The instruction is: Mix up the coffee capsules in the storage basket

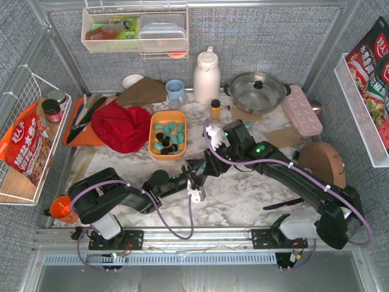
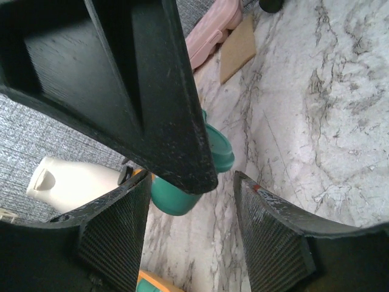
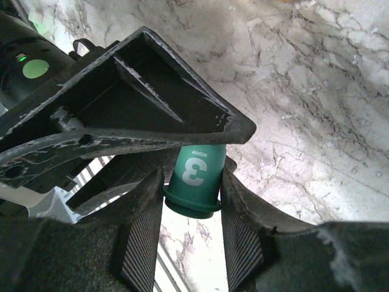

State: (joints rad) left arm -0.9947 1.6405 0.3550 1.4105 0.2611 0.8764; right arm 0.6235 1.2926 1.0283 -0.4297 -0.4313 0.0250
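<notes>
The right pincer [image 3: 189,182] squeezes one teal cup-shaped coffee capsule [image 3: 193,173], its length running along the fingers. The left pincer [image 2: 193,179], fingers apart, faces it close up. The shallow orange-yellow plastic basket [image 1: 152,134] lies just far-left of both.

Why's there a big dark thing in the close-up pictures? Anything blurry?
Left wrist: the other arm's finger blocks the view, dark against the bright marble table. Right wrist: the teal capsule is sharp, its 3 readable. Top: even light, the steel pot glints.

Both arms reach inward, tips close together; right gripper [image 3: 191,182] jaws pinch a capsule [image 3: 193,173], left gripper [image 2: 191,185] jaws seemingly apart.
</notes>
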